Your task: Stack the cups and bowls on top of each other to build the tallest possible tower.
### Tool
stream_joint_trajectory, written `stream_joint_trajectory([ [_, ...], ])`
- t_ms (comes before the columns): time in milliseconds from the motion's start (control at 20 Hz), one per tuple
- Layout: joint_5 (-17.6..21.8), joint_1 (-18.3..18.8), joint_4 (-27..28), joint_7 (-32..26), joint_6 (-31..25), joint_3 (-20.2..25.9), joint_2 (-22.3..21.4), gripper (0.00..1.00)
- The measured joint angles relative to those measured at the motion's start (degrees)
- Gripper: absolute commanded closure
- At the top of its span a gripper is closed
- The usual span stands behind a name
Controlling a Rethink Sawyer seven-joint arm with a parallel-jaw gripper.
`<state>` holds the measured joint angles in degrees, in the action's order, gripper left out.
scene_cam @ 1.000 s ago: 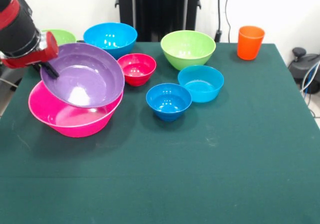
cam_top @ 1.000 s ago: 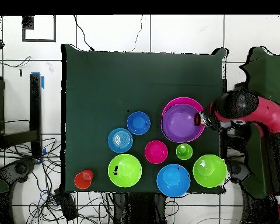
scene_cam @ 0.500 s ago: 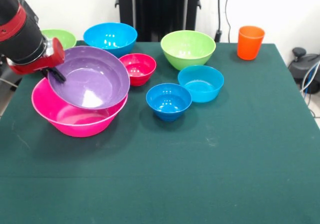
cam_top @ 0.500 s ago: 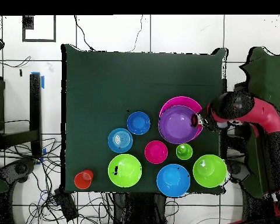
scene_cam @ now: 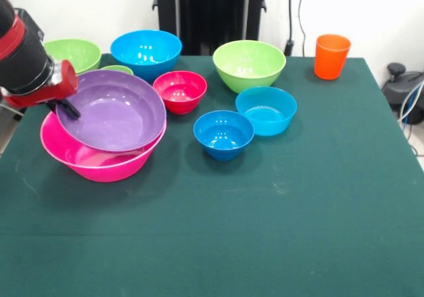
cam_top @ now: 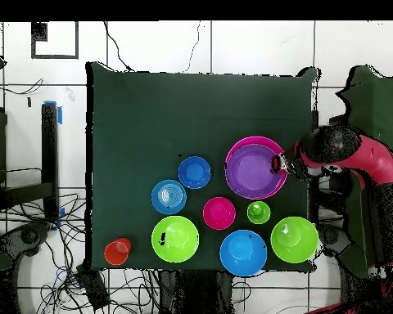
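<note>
Now | hand (scene_cam: pixel 68 106) pinching purple bowl (scene_cam: pixel 112 111) rim | bowl inside pink bowl (scene_cam: pixel 99 161)

Robotics lab, green-clothed table (scene_cam: pixel 278 231), loose cables (cam_top: pixel 36 237), tiled floor (cam_top: pixel 151 45)

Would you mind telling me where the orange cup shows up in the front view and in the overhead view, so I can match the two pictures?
Front view: the orange cup stands upright at the table's far right corner, apart from every bowl.
Overhead view: the orange cup sits at the table's lower left corner.
Shared landmark: the lime-green bowl is the large bowl nearest the cup in both views.
</note>
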<state>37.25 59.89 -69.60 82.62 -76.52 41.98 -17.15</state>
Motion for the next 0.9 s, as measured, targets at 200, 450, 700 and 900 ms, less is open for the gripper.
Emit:
stream_joint_trajectory([
  [200, 0.01, -0.28, 1.93, 0.0, 0.0, 0.0, 1.06, 1.0],
  [450, 0.01, -0.4, 3.61, 0.0, -0.01, 0.0, 2.32, 1.0],
  [700, -0.2, -0.37, 4.4, 0.0, -0.03, 0.23, 3.09, 0.0],
  [900, -0.45, -0.45, 4.49, 0.0, -0.02, 0.54, 3.45, 0.0],
])
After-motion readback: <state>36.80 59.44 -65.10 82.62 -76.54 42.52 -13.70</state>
